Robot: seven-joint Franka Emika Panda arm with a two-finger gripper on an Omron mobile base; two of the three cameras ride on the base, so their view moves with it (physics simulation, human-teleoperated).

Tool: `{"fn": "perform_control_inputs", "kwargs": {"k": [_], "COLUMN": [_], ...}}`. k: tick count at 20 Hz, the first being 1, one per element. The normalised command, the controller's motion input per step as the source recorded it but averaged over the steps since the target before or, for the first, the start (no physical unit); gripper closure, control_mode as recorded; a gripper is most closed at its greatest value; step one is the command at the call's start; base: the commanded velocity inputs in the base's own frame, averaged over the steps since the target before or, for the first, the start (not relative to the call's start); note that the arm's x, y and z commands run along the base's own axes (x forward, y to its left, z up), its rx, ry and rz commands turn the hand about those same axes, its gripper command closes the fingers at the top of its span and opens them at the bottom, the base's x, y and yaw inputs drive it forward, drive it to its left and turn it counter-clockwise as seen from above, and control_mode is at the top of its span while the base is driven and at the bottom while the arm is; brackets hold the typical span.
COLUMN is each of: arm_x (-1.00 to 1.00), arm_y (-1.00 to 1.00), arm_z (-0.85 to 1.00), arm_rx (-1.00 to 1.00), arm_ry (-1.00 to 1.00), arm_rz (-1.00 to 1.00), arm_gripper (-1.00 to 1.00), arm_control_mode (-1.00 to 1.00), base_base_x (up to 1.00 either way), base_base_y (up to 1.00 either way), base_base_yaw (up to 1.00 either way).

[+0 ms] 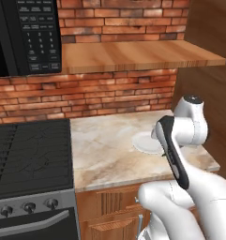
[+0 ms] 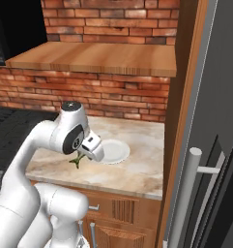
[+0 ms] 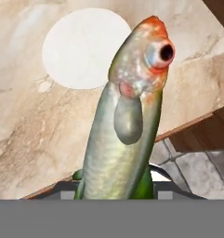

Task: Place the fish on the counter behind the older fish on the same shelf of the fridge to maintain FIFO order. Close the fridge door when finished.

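Claw was closed on the fish; in the hand view the olive-green body rose straight up from between the finger tips, orange-tinted head and dark eye at the far end, pale fin on its side. The tips themselves were mostly hidden behind the body, so the grip is inferred from the fish standing clear of the surface, probably pinched near the tail.

In the right base view the fish hung as a small green shape under the wrist, above the worktop and not touching it, just left of the white plate. The plate lay bare on the beige marbled worktop, partly covered by the forearm in the left base view.

Surroundings: red brick wall behind the worktop; wooden wall shelf above it; black stove with knobs to the left; microwave above the stove. The fridge stood at the right edge of the right base view, with its silver bar handle nearest the camera.
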Motion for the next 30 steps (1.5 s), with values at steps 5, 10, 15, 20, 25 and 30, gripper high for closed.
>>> {"fn": "perform_control_inputs", "kwargs": {"k": [5, 10, 15, 20, 25, 30], "arm_x": [-0.65, -0.57, -0.61, -0.22, 0.09, 0.07], "arm_y": [0.2, 0.14, 0.0, 0.0, 0.11, 0.34], "arm_z": [0.77, 0.7, 0.31, 0.02, 0.0, 0.03], "arm_rx": [0.02, 0.02, 0.0, 0.0, 0.0, -0.02], "arm_ry": [-0.04, -0.05, -0.06, -0.01, 0.06, 0.12], "arm_rz": [0.0, 0.0, -0.01, 0.0, 0.0, -0.02], "arm_gripper": [1.0, 1.0, 1.0, 1.0, 1.0, 1.0], "arm_control_mode": [-1.0, -1.0, -1.0, -1.0, -1.0, -1.0], "base_base_x": [0.0, 0.0, 0.0, 0.0, 0.0, 0.0], "base_base_y": [0.0, 0.0, 0.0, 0.0, 0.0, 0.0], "base_base_yaw": [0.0, 0.0, 0.0, 0.0, 0.0, 0.0]}}
